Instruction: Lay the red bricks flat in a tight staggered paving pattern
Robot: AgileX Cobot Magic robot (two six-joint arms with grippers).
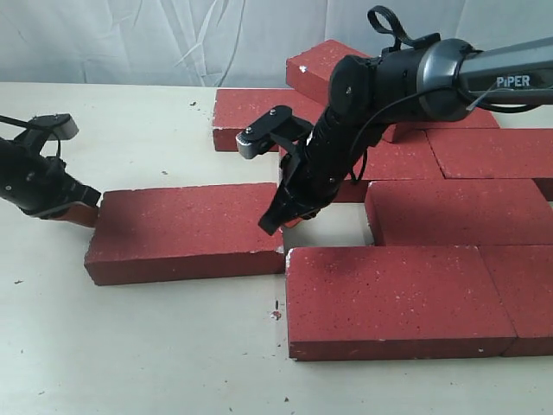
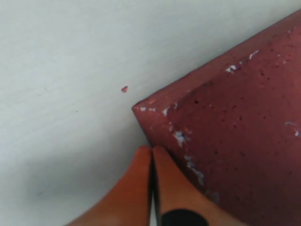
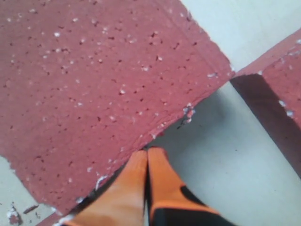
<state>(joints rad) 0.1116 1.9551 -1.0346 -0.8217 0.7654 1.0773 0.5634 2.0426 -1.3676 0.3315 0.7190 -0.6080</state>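
One loose red brick [image 1: 186, 232] lies flat on the table, left of the laid bricks and slightly skewed. My left gripper [image 1: 85, 210] is shut with nothing in it, its tips against that brick's left end. In the left wrist view the orange fingertips [image 2: 141, 160] sit just beside the chipped corner of the brick [image 2: 235, 132]. My right gripper [image 1: 276, 225] is also shut and holds nothing, tips down at the same brick's right end. The right wrist view shows those tips [image 3: 146, 153] touching the edge of the brick [image 3: 94, 84]. Another brick [image 3: 282, 89] lies across a gap.
Several more red bricks lie flat to the right: a front brick [image 1: 389, 298], one behind it [image 1: 454, 212], others further back [image 1: 259, 112], and one tilted on top at the rear [image 1: 324, 65]. The pale table [image 1: 130, 346] carries red crumbs [image 1: 276, 315].
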